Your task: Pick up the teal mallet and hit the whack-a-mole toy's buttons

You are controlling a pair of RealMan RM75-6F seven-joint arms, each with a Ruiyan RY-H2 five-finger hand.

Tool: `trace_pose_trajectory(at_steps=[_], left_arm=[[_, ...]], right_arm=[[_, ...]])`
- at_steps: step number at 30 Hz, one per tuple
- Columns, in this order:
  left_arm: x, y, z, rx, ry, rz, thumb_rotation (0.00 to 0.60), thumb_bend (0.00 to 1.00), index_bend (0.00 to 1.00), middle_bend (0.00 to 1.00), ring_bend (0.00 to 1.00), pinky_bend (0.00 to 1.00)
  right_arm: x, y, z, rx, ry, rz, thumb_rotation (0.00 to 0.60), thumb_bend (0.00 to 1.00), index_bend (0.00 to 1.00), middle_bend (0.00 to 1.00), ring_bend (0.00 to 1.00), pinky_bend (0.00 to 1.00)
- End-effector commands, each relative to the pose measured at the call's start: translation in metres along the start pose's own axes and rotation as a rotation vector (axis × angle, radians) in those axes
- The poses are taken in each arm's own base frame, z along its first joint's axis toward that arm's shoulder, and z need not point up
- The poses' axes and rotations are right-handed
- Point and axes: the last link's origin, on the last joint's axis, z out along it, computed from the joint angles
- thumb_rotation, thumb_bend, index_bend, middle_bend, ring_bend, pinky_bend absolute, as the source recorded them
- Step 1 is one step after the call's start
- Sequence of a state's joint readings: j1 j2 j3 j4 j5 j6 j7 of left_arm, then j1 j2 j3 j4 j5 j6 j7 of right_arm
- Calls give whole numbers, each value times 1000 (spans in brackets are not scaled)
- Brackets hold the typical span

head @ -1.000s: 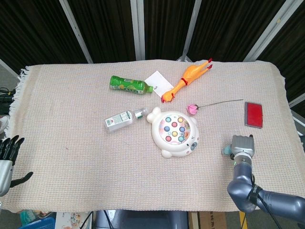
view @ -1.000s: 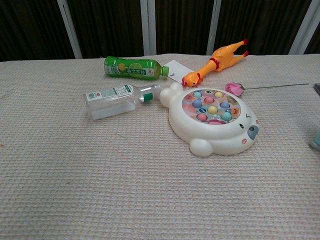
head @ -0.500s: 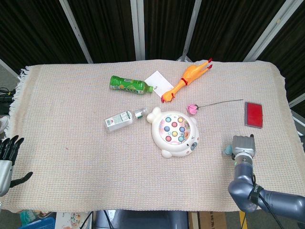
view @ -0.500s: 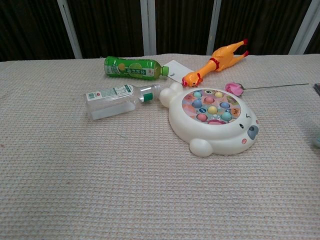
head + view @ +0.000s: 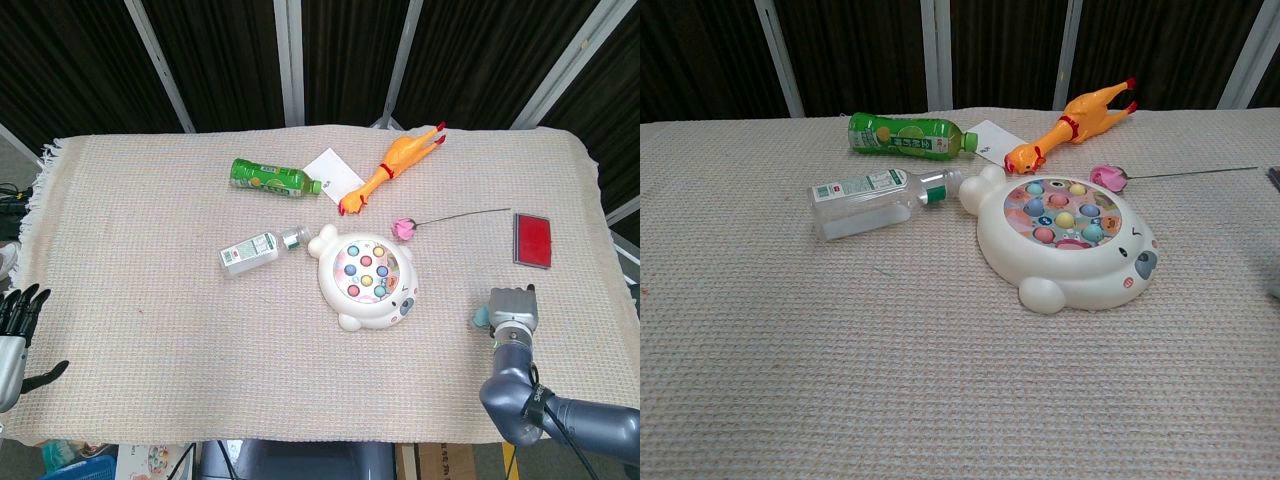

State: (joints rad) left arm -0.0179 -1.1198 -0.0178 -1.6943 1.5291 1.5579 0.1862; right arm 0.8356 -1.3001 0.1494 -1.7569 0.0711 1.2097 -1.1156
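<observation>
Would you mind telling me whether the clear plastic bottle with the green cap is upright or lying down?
Lying down: the clear plastic bottle rests on its side on the woven cloth, green cap toward the white whack-a-mole toy.

Coarse, matt woven cloth [image 5: 150, 280] covers the table beneath a glossy white plastic whack-a-mole toy [image 5: 1065, 245] with smooth pastel buttons, a clear plastic bottle [image 5: 872, 201], a shiny green bottle [image 5: 905, 136], a rubbery orange chicken [image 5: 390, 168] and a white paper card [image 5: 335, 170].
</observation>
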Motion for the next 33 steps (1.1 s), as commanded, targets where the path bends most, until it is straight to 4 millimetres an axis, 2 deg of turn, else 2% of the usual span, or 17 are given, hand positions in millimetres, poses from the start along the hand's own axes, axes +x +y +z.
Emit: trace_pose_trajectory(at_steps=[1,33], left_arm=[[0,0,0,4,3,-2,600,0,78,0,0,0],[-1,0,1,11,-11,-4,600,0,78,0,0,0]], right_arm=[[0,0,0,0,-3,1,600,557,421,260,203,86],[5,6,-22,5,0,-30,600,557,421,252,178,86]])
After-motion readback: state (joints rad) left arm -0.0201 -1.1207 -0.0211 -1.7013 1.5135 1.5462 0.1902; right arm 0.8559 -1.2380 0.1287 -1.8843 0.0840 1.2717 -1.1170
